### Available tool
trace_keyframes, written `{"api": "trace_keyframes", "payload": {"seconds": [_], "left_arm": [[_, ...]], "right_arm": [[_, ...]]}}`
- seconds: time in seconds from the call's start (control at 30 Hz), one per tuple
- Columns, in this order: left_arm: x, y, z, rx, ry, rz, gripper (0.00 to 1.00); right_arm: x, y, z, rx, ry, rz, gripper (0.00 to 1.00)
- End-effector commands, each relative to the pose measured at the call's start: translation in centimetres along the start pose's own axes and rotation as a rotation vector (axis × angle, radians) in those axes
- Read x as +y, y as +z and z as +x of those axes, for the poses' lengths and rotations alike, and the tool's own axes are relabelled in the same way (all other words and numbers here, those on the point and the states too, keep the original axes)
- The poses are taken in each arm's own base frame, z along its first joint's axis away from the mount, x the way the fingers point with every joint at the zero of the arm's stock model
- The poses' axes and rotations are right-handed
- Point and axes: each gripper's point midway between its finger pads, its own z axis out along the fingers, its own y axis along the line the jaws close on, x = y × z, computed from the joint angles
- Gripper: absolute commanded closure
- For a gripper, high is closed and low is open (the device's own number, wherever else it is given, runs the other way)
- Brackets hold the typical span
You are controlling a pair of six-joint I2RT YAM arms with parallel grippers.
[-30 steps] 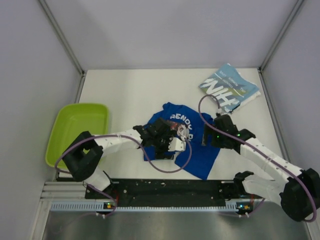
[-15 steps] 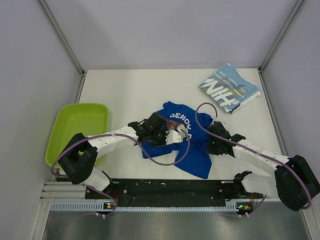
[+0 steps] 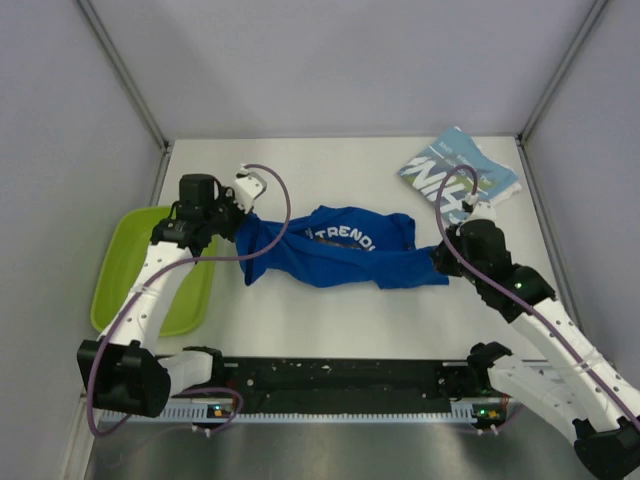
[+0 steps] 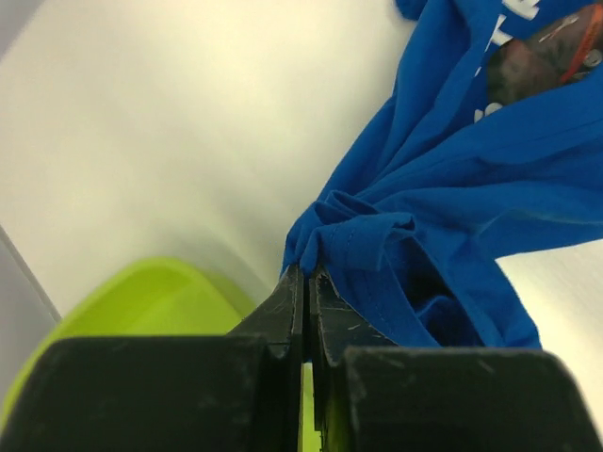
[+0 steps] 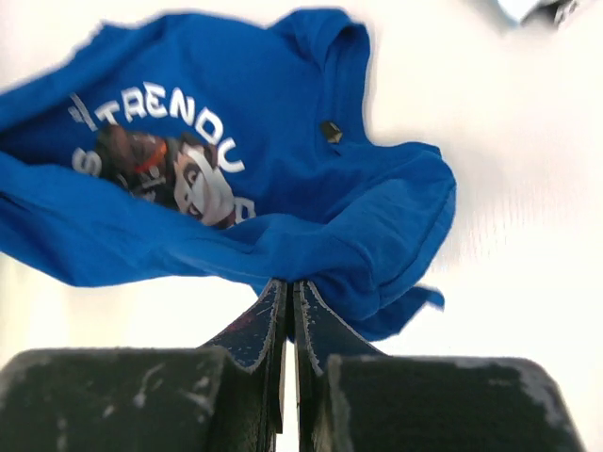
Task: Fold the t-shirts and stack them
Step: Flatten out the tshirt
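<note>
The royal blue t-shirt [image 3: 335, 258] with white lettering hangs stretched between both arms over the middle of the table. My left gripper [image 3: 238, 225] is shut on its left end, near the tub. In the left wrist view my left gripper [image 4: 307, 271] pinches a bunched blue hem [image 4: 358, 240]. My right gripper [image 3: 440, 262] is shut on the shirt's right end; in the right wrist view my right gripper [image 5: 289, 282] clamps a blue fold [image 5: 377, 245]. The teal-blue printed item [image 3: 458, 176] with large white letters lies folded at the back right corner.
A lime-green tub [image 3: 150, 265] stands at the table's left edge, under my left arm, and shows again as the tub [image 4: 141, 301] below the left jaws. Grey walls close in the table on three sides. Purple cables loop off both wrists.
Both grippers closed on the blue shirt in the middle, then drew apart, left toward the tub and right toward the back right, pulling the crumpled shirt out into a long band.
</note>
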Motion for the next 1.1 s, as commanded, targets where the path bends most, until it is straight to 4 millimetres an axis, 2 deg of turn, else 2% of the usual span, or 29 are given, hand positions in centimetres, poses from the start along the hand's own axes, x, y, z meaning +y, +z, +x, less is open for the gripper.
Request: {"api": "trace_keyframes", "payload": {"seconds": [0.0, 0.03, 0.07, 0.1, 0.13, 0.17, 0.2, 0.27, 0.37, 0.47, 0.53, 0.63, 0.73, 0.77, 0.83, 0.93, 1.07], "left_arm": [[-0.4, -0.2, 5.0, 0.092, -0.093, 0.009, 1.00], [-0.5, -0.1, 5.9, 0.109, -0.094, 0.011, 1.00], [-0.8, 0.0, 6.7, 0.123, -0.095, 0.018, 0.94], [-1.1, 0.0, 7.0, 0.128, -0.086, 0.030, 0.79], [-1.5, -0.1, 7.3, 0.130, -0.078, 0.047, 0.57], [-1.7, -0.3, 7.2, 0.126, -0.069, 0.060, 0.40], [-2.0, -0.6, 6.7, 0.109, -0.060, 0.076, 0.28], [-2.2, -1.4, 4.8, 0.047, -0.027, 0.108, 0.17], [-3.4, -2.5, 0.9, -0.088, -0.012, 0.196, 0.08], [-5.9, -3.7, -2.4, -0.192, 0.001, 0.317, 0.08], [-7.7, -3.8, -3.0, -0.205, 0.032, 0.380, 0.09], [-11.0, -2.4, -1.8, -0.148, 0.114, 0.451, 0.11], [-15.2, -0.7, 0.6, -0.065, 0.189, 0.564, 0.13], [-16.0, -0.2, 1.4, -0.038, 0.194, 0.592, 0.13], [-16.3, 1.2, 2.6, 0.019, 0.195, 0.599, 0.14], [-14.5, 3.9, 4.2, 0.111, 0.209, 0.508, 0.17], [-13.5, 6.1, 5.9, 0.222, 0.234, 0.488, 0.25]], "right_arm": [[0.4, -3.3, -4.3, -0.103, -0.095, -0.009, 1.00], [0.7, -4.0, -5.1, -0.122, -0.104, -0.015, 1.00], [1.0, -4.8, -5.9, -0.141, -0.112, -0.026, 1.00], [1.3, -5.7, -6.8, -0.165, -0.113, -0.038, 1.00], [1.9, -6.9, -7.9, -0.196, -0.115, -0.062, 1.00], [2.1, -7.6, -8.6, -0.217, -0.117, -0.074, 1.00], [2.6, -8.3, -9.1, -0.232, -0.120, -0.097, 1.00], [3.4, -9.0, -9.6, -0.241, -0.129, -0.136, 1.00], [4.2, -9.4, -9.8, -0.233, -0.137, -0.176, 1.00], [4.3, -9.7, -10.4, -0.251, -0.142, -0.175, 1.00], [4.3, -9.8, -10.7, -0.262, -0.146, -0.169, 1.00], [4.4, -9.8, -11.0, -0.267, -0.148, -0.170, 1.00], [4.4, -9.9, -11.1, -0.271, -0.148, -0.164, 1.00], [4.3, -9.8, -11.2, -0.274, -0.148, -0.159, 1.00], [4.2, -9.7, -11.2, -0.274, -0.148, -0.154, 1.00], [4.3, -9.4, -11.1, -0.262, -0.151, -0.155, 1.00], [4.3, -8.8, -10.9, -0.248, -0.162, -0.146, 1.00]]}}
